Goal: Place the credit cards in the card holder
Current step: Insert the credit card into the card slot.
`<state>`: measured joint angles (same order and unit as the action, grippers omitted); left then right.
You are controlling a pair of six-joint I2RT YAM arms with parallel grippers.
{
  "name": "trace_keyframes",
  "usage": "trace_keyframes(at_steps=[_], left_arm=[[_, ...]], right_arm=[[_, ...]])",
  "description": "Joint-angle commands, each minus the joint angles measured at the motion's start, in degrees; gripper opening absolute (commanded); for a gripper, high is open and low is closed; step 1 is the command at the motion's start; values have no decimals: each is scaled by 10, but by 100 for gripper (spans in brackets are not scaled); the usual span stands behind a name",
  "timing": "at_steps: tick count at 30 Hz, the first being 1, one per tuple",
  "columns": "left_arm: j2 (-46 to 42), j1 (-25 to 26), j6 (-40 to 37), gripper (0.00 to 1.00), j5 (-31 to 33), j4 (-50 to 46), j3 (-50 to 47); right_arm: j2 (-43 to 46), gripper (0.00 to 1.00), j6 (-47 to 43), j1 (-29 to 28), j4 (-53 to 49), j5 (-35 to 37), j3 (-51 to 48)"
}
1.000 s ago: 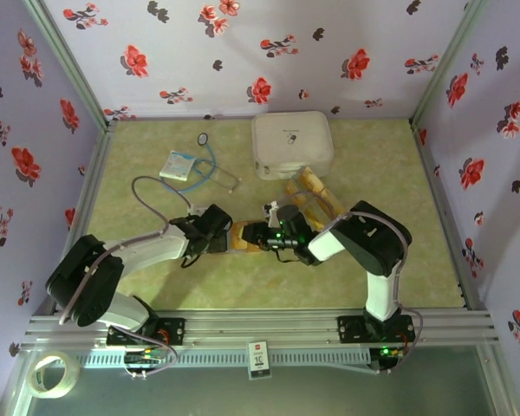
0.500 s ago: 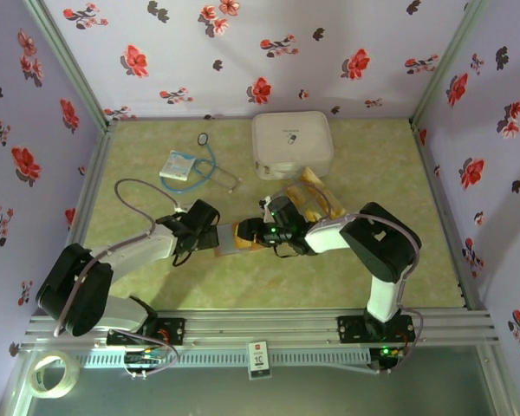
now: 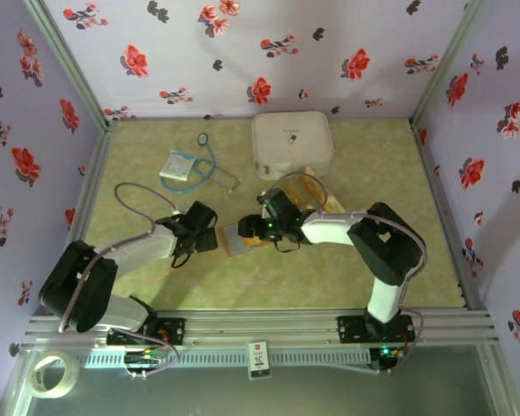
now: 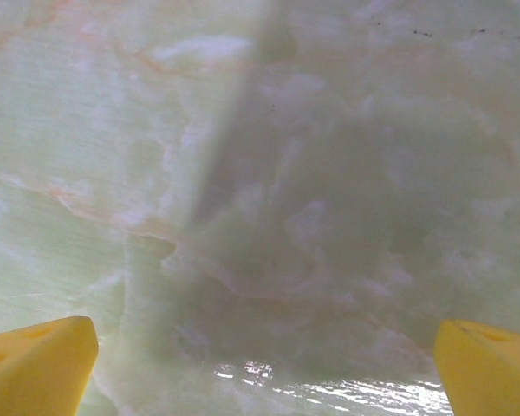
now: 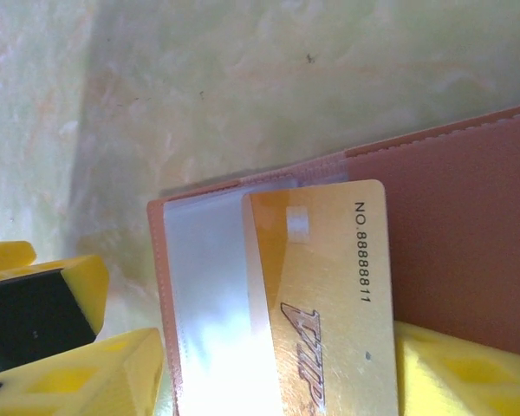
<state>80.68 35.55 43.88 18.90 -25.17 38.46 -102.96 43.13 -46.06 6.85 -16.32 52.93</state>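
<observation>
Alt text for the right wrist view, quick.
A gold credit card lies on the open brown card holder at its clear pocket, over the pale green table. Yellow fingers of the right gripper stand apart at the bottom corners.

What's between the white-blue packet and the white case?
A blue-tubed stethoscope lies between the packet and the case, seen in the top view.

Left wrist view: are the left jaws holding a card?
No, the left jaws stand wide open, their yellow fingertips far apart with nothing but the table between them.
</observation>
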Motion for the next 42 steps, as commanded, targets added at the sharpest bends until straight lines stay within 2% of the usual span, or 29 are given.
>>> trace_keyframes(at_steps=[1, 7, 11, 13, 14, 18, 19, 21, 24, 42], left_arm=[[13, -6, 9, 100, -3, 1, -1], [20, -6, 2, 100, -5, -2, 9], [24, -6, -1, 100, -10, -4, 16], [25, -5, -2, 100, -10, -4, 19], [26, -6, -1, 100, -9, -4, 21], [36, -6, -4, 100, -10, -4, 31], [39, -5, -5, 100, -10, -4, 34], [46, -6, -6, 100, -10, -3, 41], [59, -6, -7, 100, -10, -2, 48], [107, -6, -17, 100, -10, 5, 75]], right_arm=[[26, 68, -39, -6, -65, 48, 20], [43, 73, -69, -6, -108, 86, 48], [42, 70, -97, -2, -148, 105, 75], [38, 64, -109, 2, -165, 111, 87], [35, 57, -115, 5, -173, 112, 93], [17, 21, -128, 25, -190, 102, 104], [13, 16, -129, 31, -190, 97, 105], [3, 7, -132, 39, -190, 87, 107], [-11, 2, -136, 47, -191, 78, 111], [-79, 0, -143, 51, -193, 54, 149]])
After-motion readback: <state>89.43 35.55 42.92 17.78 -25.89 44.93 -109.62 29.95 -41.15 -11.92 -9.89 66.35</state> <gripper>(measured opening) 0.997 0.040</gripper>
